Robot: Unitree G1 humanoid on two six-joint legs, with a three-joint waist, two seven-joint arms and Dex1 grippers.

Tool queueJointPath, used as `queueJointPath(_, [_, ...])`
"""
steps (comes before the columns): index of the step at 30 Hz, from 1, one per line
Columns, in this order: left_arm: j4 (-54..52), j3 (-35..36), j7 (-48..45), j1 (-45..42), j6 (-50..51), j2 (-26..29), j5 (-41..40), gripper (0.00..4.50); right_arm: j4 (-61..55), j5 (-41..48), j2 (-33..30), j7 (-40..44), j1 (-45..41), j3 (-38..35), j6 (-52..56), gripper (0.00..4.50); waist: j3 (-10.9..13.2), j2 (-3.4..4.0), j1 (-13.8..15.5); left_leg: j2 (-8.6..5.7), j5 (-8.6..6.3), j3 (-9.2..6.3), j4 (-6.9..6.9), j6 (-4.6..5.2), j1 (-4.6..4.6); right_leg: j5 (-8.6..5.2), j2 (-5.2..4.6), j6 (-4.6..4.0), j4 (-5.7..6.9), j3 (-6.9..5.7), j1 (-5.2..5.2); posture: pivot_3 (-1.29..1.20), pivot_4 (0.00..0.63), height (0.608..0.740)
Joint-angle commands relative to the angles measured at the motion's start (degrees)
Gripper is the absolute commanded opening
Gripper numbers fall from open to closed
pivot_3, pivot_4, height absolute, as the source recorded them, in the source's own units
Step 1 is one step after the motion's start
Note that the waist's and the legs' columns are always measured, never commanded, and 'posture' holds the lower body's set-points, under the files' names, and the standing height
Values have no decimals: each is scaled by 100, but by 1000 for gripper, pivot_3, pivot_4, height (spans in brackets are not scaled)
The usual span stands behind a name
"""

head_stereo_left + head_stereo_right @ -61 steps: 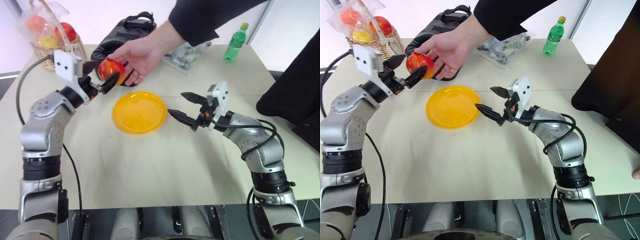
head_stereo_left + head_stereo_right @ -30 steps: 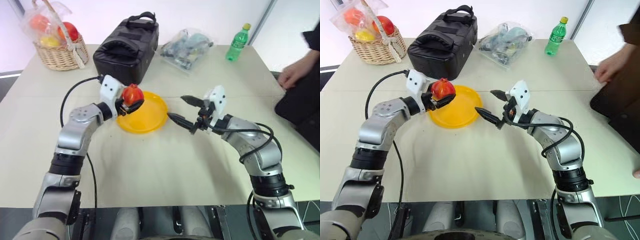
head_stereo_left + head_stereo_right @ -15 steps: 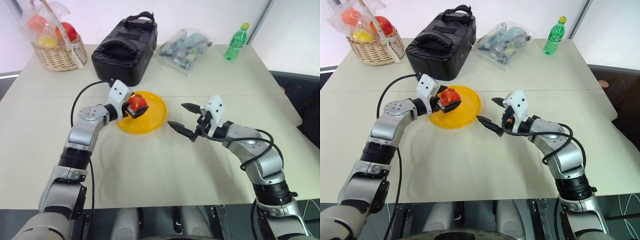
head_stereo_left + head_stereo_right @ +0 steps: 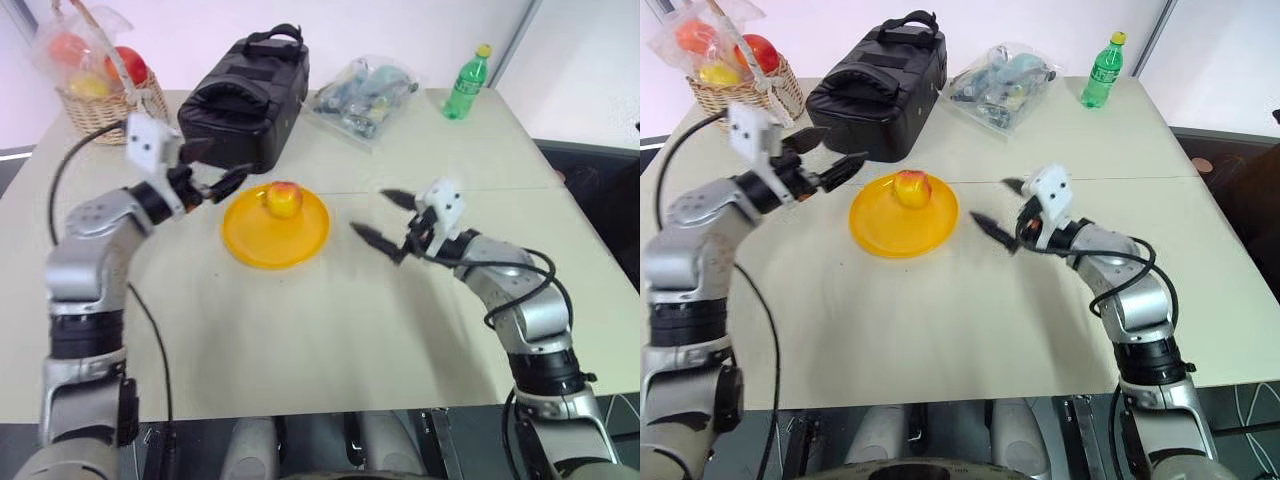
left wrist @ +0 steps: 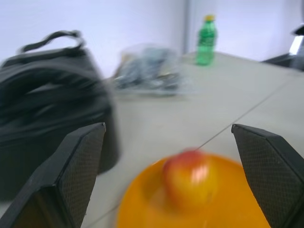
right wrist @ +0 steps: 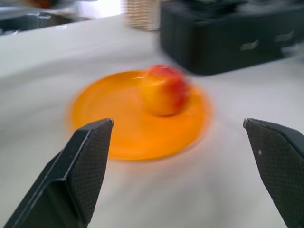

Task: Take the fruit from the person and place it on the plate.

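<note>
Left eye view: I see the fruit (image 4: 284, 198) resting on the plate (image 4: 252, 240), toward its far edge, free of both arms. The plate lies flat on the desk (image 4: 300, 330), in front of a black bag (image 4: 243, 92). My left end effector (image 4: 216, 165) hovers just left of the plate, fingers spread wide with nothing between them, pointing toward the fruit. My right end effector (image 4: 380, 217) sits to the right of the plate, apart from it, fingers likewise spread and empty. A wicker basket (image 4: 95, 100) stands at the far left corner, a green bottle (image 4: 461, 85) far right.
</note>
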Motion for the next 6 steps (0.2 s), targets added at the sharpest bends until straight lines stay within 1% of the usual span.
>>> queueJointPath(1, [-743,659,345,707,276,133,-246,4443,494,-141,116,-184,-244,-307,-552,4500,0,0,11,0,0,1,0,0,0,0,-2,0,0,1,0,0,150,740])
queueJointPath(6, [-1361,1296,797,1628,407,33,-388,4443,1105,-358,259,-342,-364,-343,-1007,4500,0,-1,37,-3,0,1,0,0,-6,0,-12,0,-2,-3,0,0,150,740])
